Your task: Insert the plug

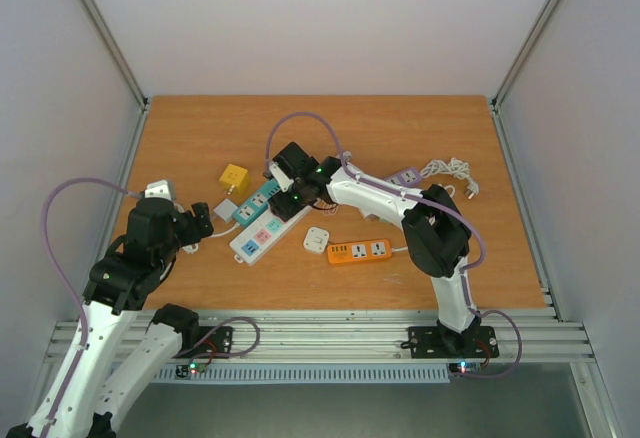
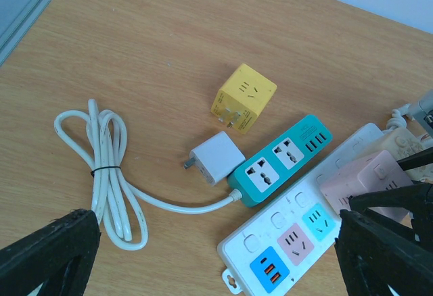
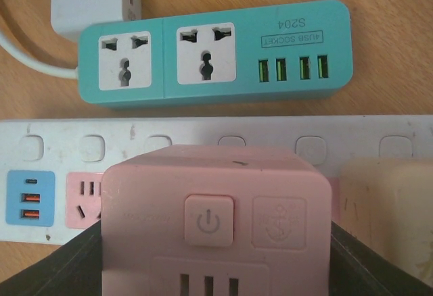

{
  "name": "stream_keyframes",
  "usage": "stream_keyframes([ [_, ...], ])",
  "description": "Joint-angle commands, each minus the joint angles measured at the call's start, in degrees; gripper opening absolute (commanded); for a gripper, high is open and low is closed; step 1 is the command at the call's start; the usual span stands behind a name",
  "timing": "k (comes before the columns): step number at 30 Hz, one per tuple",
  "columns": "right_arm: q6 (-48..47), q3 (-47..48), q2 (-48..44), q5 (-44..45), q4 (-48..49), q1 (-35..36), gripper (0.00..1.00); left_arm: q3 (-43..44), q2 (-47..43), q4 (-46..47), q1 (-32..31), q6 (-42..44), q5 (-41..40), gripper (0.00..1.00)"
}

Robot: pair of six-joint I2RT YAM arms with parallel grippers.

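Lab-type robot test cell, not a home or shop. Wooden bench (image 1: 200,128) is boxed in by plain white panels (image 1: 300,18) on alu frame posts (image 1: 103,28). My left arm (image 1: 130,258) & right arm (image 1: 400,203) are bolted to a slotted alu rail (image 1: 330,338) at the near edge, w/ purple cable (image 1: 55,208) looping in the open. Bench carries only loose test props: white power strip (image 1: 265,236), teal power strip (image 1: 255,201), orange power strip (image 1: 358,252), yellow cube adapter (image 1: 234,177), pink cube adapter (image 3: 216,222).

Looks down on the table (image 1: 200,138) from high behind the bases; peers close from both wrists at one shared white power strip (image 3: 203,140).
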Motion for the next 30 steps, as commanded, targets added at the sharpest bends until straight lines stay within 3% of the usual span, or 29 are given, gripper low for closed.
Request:
stream_keyframes([
  [1,0.5,1.02,1.03,-0.09,-1.32,-0.2,0.4,-0.7,-0.28,0.29,0.17,0.71,-1.01,0.95],
  [24,0.02,0.56,0.96,-0.78,-3.82,-0.28,0.41,-0.7,-0.31,0.38,0.18,0.71,-0.7,0.95],
  [30,-0.44,-2.49,2.18,2.56,-1.65,-0.11,0.41,-0.75,-0.34,0.39,0.14,0.71,-0.92,0.95],
])
